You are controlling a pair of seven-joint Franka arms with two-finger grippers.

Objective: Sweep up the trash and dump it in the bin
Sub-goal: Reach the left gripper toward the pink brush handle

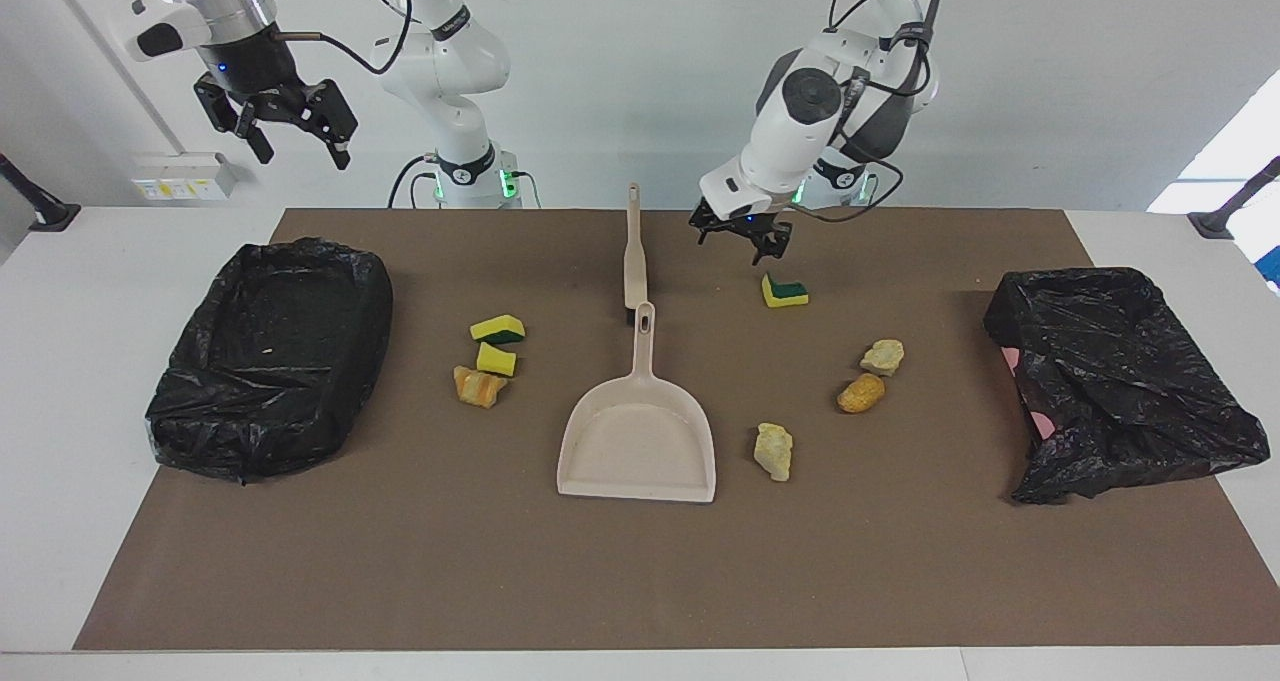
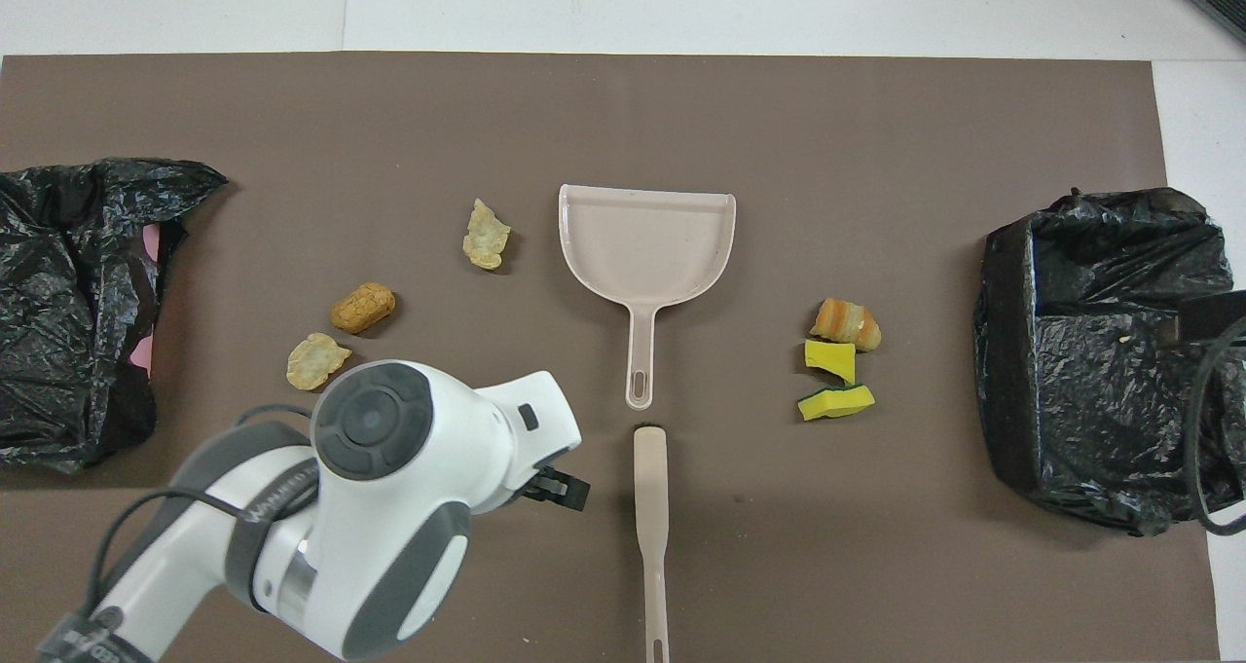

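Trash lies in two groups on the brown mat. Toward the left arm's end are a green-backed yellow sponge piece (image 1: 784, 290), a cream chunk (image 1: 882, 357), an orange-tan chunk (image 1: 860, 393) and another cream chunk (image 1: 773, 451). Toward the right arm's end are two yellow sponge pieces (image 1: 497, 329) (image 1: 496, 359) and an orange chunk (image 1: 480, 385). A black-lined bin (image 1: 270, 356) stands at the right arm's end. My left gripper (image 1: 735, 244) hangs open and empty between the brush (image 1: 634, 256) and the green-backed sponge. My right gripper (image 1: 275, 126) waits open, high over the bin's end.
The beige dustpan (image 1: 640, 441) lies mid-mat, its handle toward the robots and in line with the brush (image 2: 650, 507). A crumpled black bag (image 1: 1120, 381) with pink showing sits at the left arm's end. In the overhead view the left arm hides the green-backed sponge.
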